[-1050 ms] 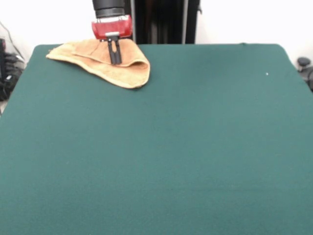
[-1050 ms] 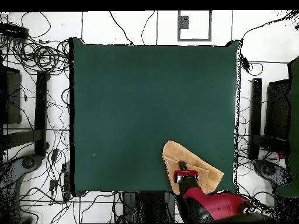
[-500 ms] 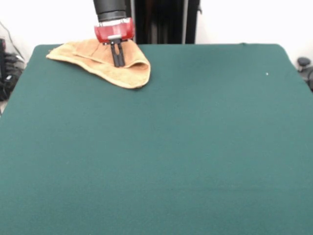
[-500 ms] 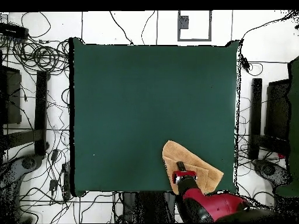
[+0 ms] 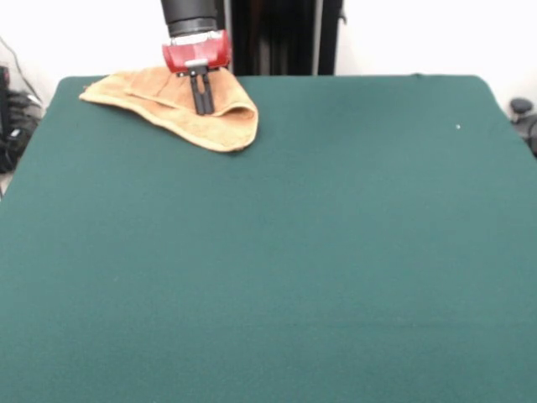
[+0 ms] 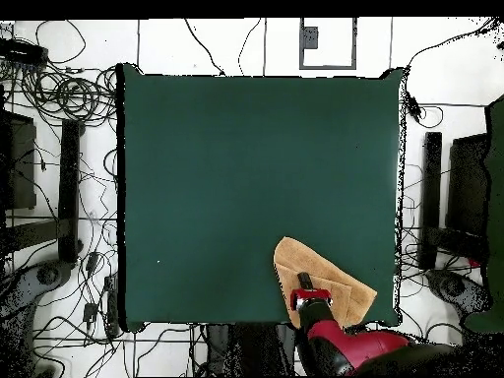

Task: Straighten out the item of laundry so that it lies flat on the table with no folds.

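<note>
1. Since one second ago the gripper (image 5: 202, 107) has shifted slightly rightward in the front view and its red body sits a little lower; against the half-second frame it is unchanged. Towel outline unchanged.
2. Near and middle ground: tabletop (image 5: 277, 252), dark green cloth, bare.
3. Far left corner: towel (image 5: 222, 126), orange-tan, lying folded over itself in a rough wedge, rounded end toward the table's middle, pointed end toward the side edge.
4. Fingers: drawn close together, almost no gap, tips pressing down on the towel's folded top layer; whether cloth is pinched between them cannot be told.
5. Overhead view confirms: towel (image 6: 295, 261) at the table corner beside the robot's base, gripper (image 6: 303, 280) over its middle.
</note>
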Motion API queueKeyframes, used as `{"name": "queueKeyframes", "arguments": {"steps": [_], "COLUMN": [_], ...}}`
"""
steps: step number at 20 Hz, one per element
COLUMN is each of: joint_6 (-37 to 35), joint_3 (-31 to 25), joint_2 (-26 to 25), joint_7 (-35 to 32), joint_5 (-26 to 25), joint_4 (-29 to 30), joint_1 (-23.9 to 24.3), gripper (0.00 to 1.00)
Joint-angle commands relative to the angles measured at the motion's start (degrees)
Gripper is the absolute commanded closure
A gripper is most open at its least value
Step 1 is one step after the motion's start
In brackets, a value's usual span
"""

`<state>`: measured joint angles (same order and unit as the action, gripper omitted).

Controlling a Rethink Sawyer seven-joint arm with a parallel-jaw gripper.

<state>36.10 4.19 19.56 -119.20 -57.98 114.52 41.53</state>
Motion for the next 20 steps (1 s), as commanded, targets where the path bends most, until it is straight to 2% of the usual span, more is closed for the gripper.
{"name": "queueKeyframes", "arguments": {"steps": [1,8,16,20], "joint_6": [0.9,4.2,7.6,9.2], "joint_3": [-3.2,-2.7,-3.0,-2.1], "joint_2": [-1.6,-0.5,-3.9,-3.0], "joint_7": [-2.4,-2.3,-1.2,-0.9], "joint_5": [5.5,7.3,7.4,8.2], "joint_4": [-6.8,-6.4,-8.6,-8.2], "joint_1": [-4.9,-5.3,-4.3,-4.4], "gripper": [1.00,1.00,1.00,1.00]}}
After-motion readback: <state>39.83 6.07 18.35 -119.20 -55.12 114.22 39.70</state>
